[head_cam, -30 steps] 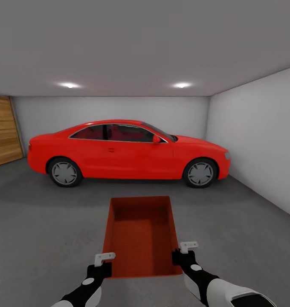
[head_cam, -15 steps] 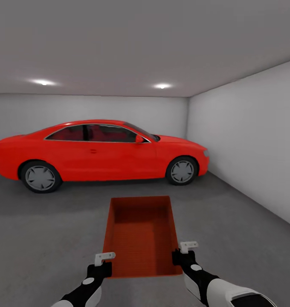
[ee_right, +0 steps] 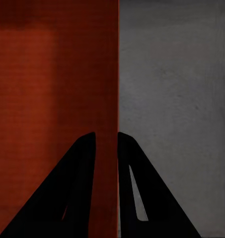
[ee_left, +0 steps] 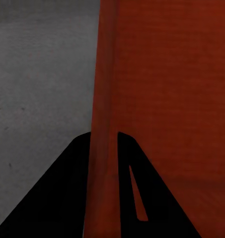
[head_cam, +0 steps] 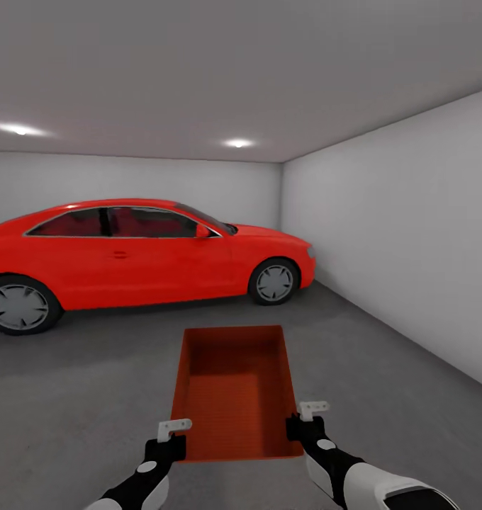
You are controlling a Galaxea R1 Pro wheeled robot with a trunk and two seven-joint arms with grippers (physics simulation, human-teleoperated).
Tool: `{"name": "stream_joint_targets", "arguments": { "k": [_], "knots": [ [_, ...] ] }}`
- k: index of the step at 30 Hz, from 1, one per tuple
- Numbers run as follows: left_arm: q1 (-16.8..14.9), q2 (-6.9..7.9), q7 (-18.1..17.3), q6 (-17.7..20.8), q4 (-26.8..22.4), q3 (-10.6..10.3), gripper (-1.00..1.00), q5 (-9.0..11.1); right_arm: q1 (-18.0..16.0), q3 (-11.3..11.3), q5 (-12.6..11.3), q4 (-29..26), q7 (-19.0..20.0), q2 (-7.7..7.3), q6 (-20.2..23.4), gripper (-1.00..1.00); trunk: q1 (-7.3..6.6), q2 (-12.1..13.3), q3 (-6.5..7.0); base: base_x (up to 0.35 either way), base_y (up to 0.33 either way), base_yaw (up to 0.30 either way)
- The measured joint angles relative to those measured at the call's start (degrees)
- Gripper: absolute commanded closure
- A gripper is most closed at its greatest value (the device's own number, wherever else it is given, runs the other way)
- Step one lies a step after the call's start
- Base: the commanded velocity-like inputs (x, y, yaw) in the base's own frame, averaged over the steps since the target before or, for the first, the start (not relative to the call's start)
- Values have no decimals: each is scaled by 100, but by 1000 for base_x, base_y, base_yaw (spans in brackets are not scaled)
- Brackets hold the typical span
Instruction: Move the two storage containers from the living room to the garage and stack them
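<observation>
Carrying one container into the garage, both arms holding it.

The red-orange container (head_cam: 235,389) is held out in front of the robot above the dark grey floor (head_cam: 78,397), with the left end effector (head_cam: 174,429) pinching its left wall and the right end effector (head_cam: 312,409) pinching its right wall; in each wrist view a wall runs between the two dark fingers. A red car (head_cam: 142,255) is parked ahead by the white wall (head_cam: 397,241). How high the container hangs is hard to judge. Next, I think, comes lowering it level onto bare floor short of the car, then spreading both end effectors.
</observation>
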Motion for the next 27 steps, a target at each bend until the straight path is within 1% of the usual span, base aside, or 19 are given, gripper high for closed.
{"name": "stream_joint_targets", "arguments": {
  "k": [4, 17, 27],
  "knots": [
    [1, 0, 0, -2, 0, 0, 100, 0, 0, 4, -3, 0, -1, 0, 0, 100, -2, 0, 0, 243, 0, -281],
    [0, 0, -4, -8, 5, 3, 100, 0, 0, 5, -3, 0, -1, 1, -2, 100, -3, 0, 0, 316, 3, -281],
    [1, -1, -3, -13, 10, 4, 100, 1, 1, 9, -4, 0, 1, 0, 0, 100, -3, 0, 0, 321, 119, -281]
  ]
}}
